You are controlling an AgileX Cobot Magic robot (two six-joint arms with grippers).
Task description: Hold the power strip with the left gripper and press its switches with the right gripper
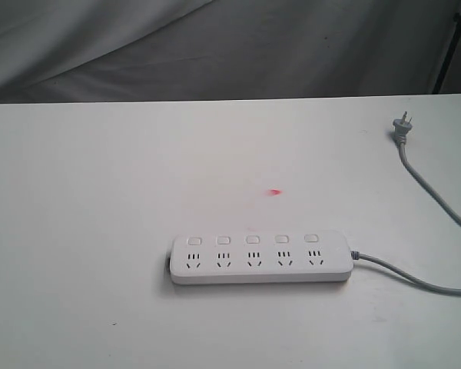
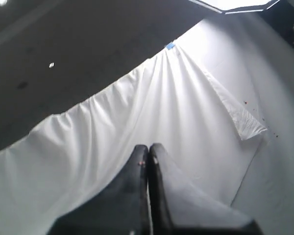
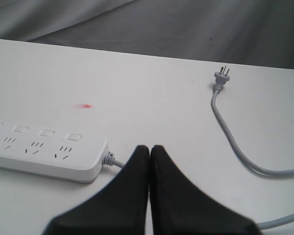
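Observation:
The white power strip (image 1: 260,257) lies flat near the front middle of the white table, with its row of switches (image 1: 252,240) along its far edge above the sockets. A grey cord (image 1: 415,278) leaves its right end. Neither arm shows in the exterior view. In the right wrist view the power strip (image 3: 44,152) lies beside my right gripper (image 3: 149,148), which is shut and empty, close to the cord end but not touching. My left gripper (image 2: 148,147) is shut on nothing and faces only a white draped cloth; the strip is out of its view.
The grey plug (image 1: 402,127) lies at the table's far right, and its cord (image 3: 225,132) curves back toward the strip. A small red spot (image 1: 274,192) marks the table (image 1: 100,192) behind the strip. Grey cloth hangs behind the table.

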